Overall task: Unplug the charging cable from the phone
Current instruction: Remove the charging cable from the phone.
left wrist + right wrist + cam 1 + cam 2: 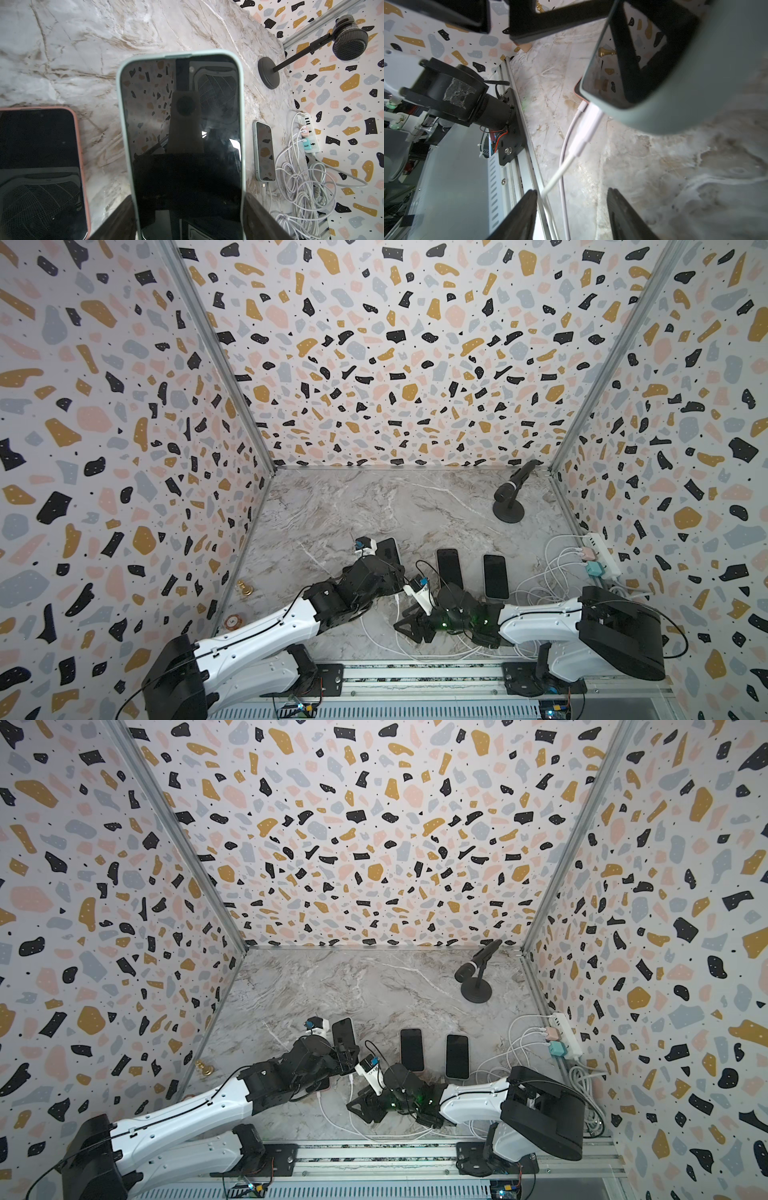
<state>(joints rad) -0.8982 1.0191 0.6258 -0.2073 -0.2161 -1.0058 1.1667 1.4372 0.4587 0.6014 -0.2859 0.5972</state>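
My left gripper (188, 197) is shut on a phone (180, 124) in a pale green case, one finger on each long edge. The screen is dark. Both top views show this phone (390, 551) (343, 1031) at the tip of the left arm. The right wrist view looks at its near end (664, 108), held off the table, with the white plug of the charging cable (589, 122) seated in it. The cable runs down between the fingers of my right gripper (571, 191), close to one fingertip (532, 193). That gripper (403, 624) is open.
A pink-cased phone (37, 166) lies under the held one with its own thin cable (571, 128). Two more phones (449, 568) (495, 576) lie to the right. Loose white cables (548, 589) lead to a power strip (602, 553). A microphone stand (509, 493) and a gold chess piece (243, 588) are nearby.
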